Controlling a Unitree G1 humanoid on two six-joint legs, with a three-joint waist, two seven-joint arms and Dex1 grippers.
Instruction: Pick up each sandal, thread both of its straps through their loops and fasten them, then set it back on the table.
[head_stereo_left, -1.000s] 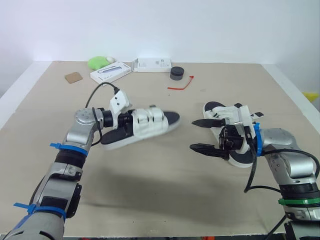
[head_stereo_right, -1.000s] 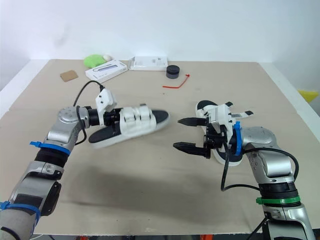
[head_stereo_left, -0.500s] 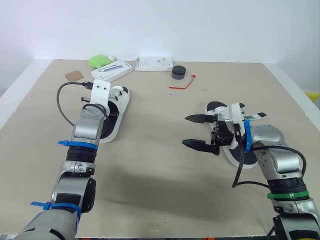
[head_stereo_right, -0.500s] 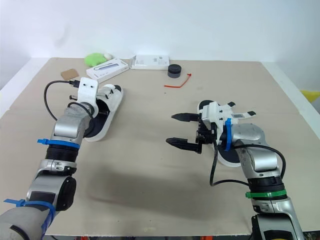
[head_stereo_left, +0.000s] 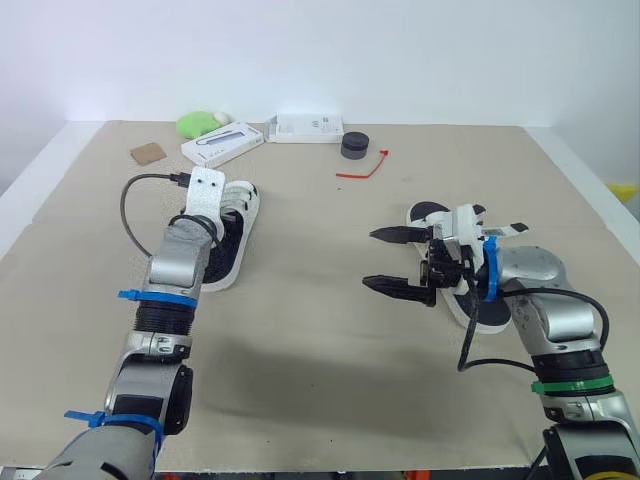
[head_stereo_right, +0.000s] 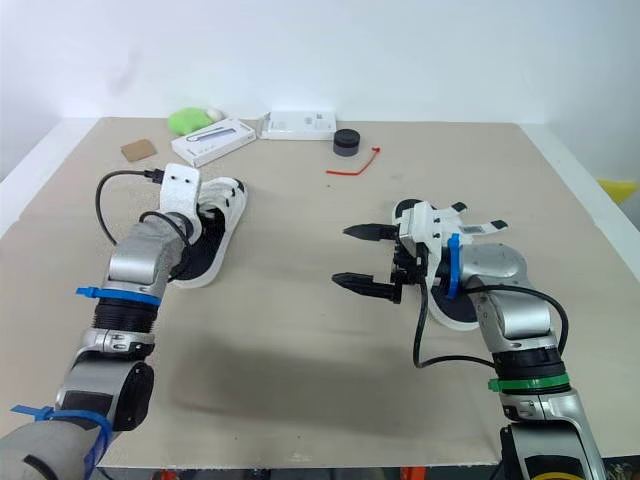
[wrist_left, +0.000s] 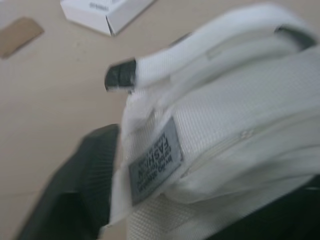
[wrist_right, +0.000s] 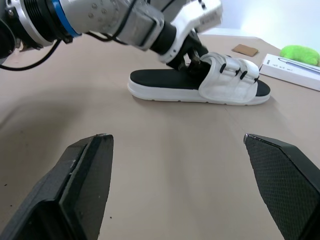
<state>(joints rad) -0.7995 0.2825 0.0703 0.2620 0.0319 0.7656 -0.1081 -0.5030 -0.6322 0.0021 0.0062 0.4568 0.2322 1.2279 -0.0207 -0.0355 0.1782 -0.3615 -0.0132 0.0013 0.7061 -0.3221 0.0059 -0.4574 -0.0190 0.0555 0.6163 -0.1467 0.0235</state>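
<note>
Left sandal (head_stereo_left: 228, 240) is being steadied flat on the table (head_stereo_left: 320, 380) at frame left by left hand (head_stereo_left: 210, 200) (grip: cannot tell), right hand (head_stereo_left: 370, 259) being held wide, probably staged for right sandal (head_stereo_left: 431, 213).

Within 1 second the left gripper (wrist_right: 192, 59) brought the left sandal (head_stereo_left: 232, 235) down from the air, where it had hung sideways, and laid it flat, closer to the white box (head_stereo_left: 222, 144), toe pointing at it. The right gripper (head_stereo_left: 370, 259) edged slightly toward that box.
</note>
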